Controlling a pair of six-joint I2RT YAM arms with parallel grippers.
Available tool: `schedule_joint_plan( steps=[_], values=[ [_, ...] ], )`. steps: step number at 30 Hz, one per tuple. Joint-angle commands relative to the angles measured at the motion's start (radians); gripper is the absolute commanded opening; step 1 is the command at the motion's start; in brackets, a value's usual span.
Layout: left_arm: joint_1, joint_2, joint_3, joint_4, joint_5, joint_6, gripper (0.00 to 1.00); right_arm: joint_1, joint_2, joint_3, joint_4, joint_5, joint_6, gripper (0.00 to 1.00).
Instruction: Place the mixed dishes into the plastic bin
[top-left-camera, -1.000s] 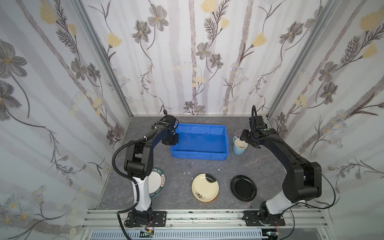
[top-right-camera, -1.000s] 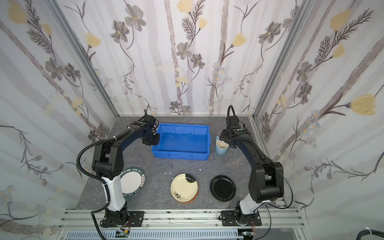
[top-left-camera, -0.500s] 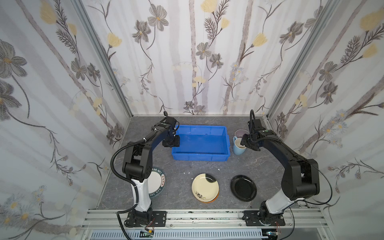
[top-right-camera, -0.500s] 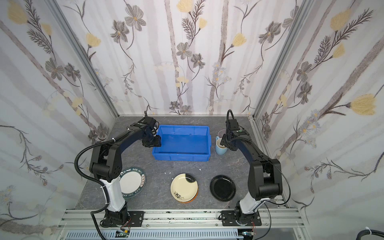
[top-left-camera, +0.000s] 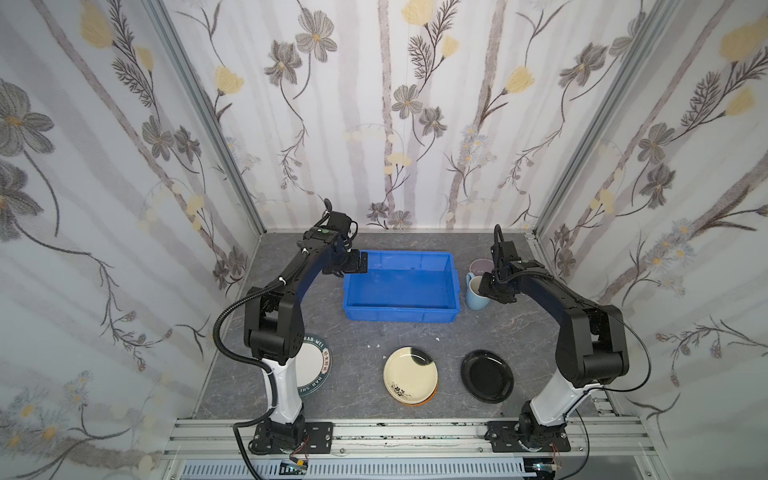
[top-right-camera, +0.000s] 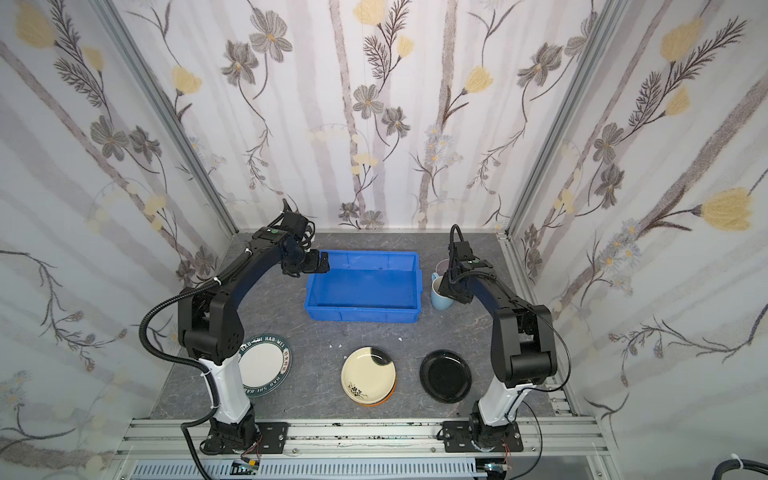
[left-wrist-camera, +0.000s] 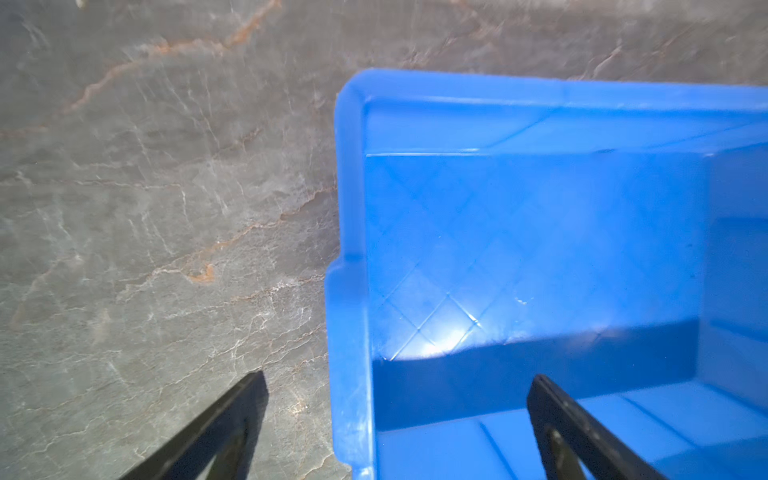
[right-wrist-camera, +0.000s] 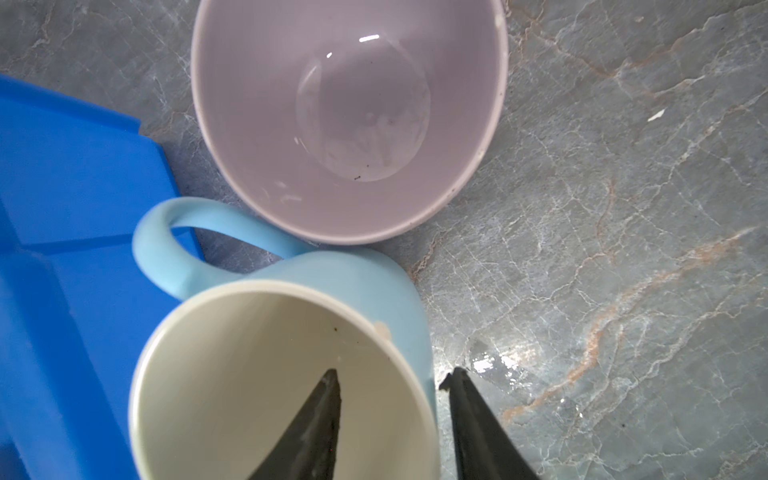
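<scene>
Seven things sit on your grey marbled desk (top-left-camera: 374, 332). The largest is the bright blue rectangular plastic bin (top-left-camera: 401, 314), at the back centre, and every dish lies outside it. Along the front you have the white round plate with the dark lettered rim (top-left-camera: 316, 365), partly hidden behind the left arm. A cream round plate (top-left-camera: 409, 374) rests on an orange plate (top-left-camera: 424, 402) in the middle. A glossy black round plate (top-left-camera: 487, 376) lies apart to their right. Just right of the bin stand the lilac ceramic bowl (top-left-camera: 481, 264), farther back, and the light blue mug (top-left-camera: 476, 297), upright. Your left claw (left-wrist-camera: 397, 382) is spread wide and empty astride the bin's left wall. Your right claw (right-wrist-camera: 395, 374) is half-spread across the mug's wall, one finger inside and one outside, with a gap at the inner finger
</scene>
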Motion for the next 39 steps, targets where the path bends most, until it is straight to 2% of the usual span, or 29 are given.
schedule_joint_plan(
  steps=[1, 8, 17, 29, 39],
  values=[
    [-0.020, -0.009, 0.076, -0.063, 0.037, 0.012, 1.00, 0.001, 0.019, 0.017, 0.017, -0.011, -0.002, 0.43],
    [-0.098, 0.041, 0.249, -0.096, 0.062, 0.006, 1.00, 0.000, 0.066, 0.067, -0.026, -0.028, -0.013, 0.25],
    [-0.168, 0.159, 0.397, -0.096, 0.103, 0.001, 1.00, 0.000, 0.056, 0.090, -0.083, -0.005, -0.023, 0.15],
    [-0.173, 0.197, 0.458, -0.087, 0.096, 0.000, 1.00, 0.001, 0.023, 0.199, -0.174, 0.004, -0.041, 0.10],
    [-0.173, 0.187, 0.472, -0.085, 0.075, 0.005, 1.00, 0.038, 0.057, 0.477, -0.275, -0.022, -0.042, 0.11]
  ],
)
